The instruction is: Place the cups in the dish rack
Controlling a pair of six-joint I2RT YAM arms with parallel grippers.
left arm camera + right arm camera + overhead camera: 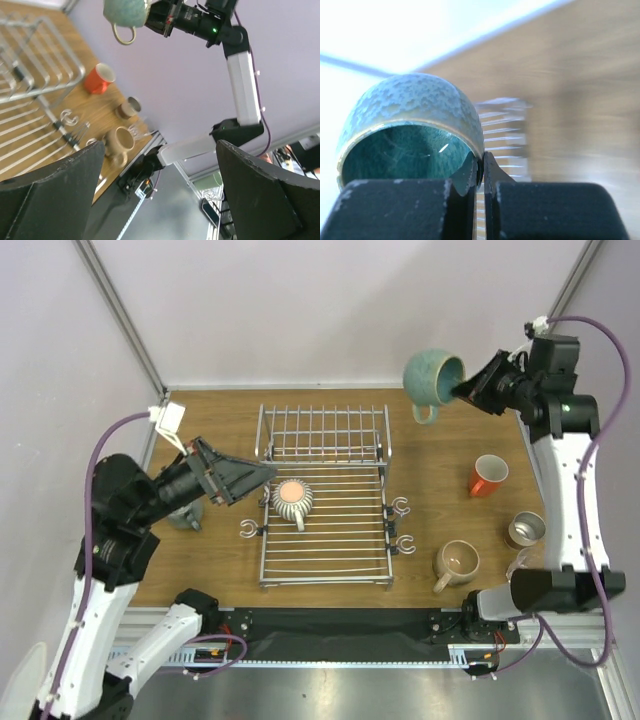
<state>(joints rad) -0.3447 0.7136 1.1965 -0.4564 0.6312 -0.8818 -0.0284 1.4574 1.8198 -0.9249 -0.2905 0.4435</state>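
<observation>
The right jaws are pinched shut on the rim wall of the teal mug [433, 378], one finger inside and one outside. It hangs tilted in the air at the upper right of the top view, just right of the dish rack's [325, 540] raised back.

This thin rim grip could let the mug swivel, so the carry toward the frame's centre should be slow. The free slats right of the ribbed cup [292, 498] look like the best spot. The mug should rest on them before the jaws part.

The left jaws stand wide open and empty, just left of the ribbed cup.

- **Rack:** one.
- **Cups:** seven, it seems.
  - One is on the rack.
  - One is held.
  - On the counter [440, 455]:
    - a red-orange cup [489, 475]
    - a metal cup [525, 530]
    - a beige mug [456, 563]
    - a faint clear glass [519, 562]
    - a grey-green cup [185, 515], half hidden under the left arm
</observation>
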